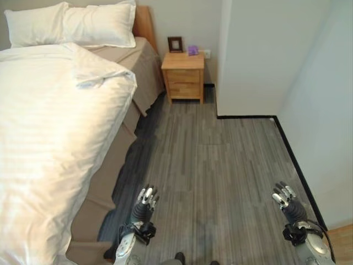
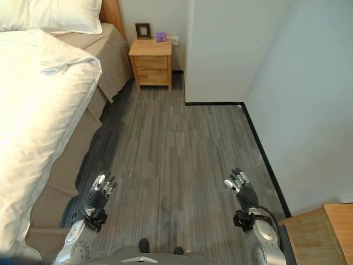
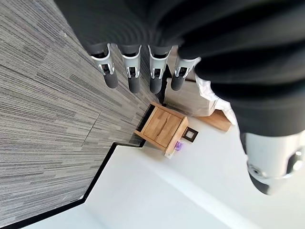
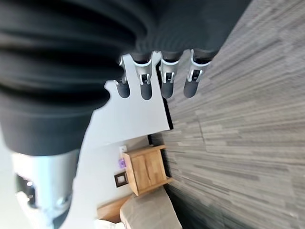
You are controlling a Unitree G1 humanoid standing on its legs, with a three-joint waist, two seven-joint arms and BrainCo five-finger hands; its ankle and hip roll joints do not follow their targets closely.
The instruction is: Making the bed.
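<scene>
1. White duvet (image 1: pixel 49 143) lies over the bed (image 1: pixel 105 182), its corner by the pillows (image 1: pixel 71 25) rumpled and folded back, tan sheet showing beside it.
2. Left hand (image 1: pixel 146 199) and right hand (image 1: pixel 285 196) hover over the floor beside the bed, fingers straight, holding nothing.
3. Looks like the approach step; next, probably reach for the duvet's near edge and tug it flat.

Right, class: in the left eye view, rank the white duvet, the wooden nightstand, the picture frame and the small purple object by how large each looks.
1. white duvet
2. wooden nightstand
3. picture frame
4. small purple object

The duvet lies nearest the camera, which enlarges it further. The frame and the purple object stand together on the nightstand, so their order is fair.
</scene>
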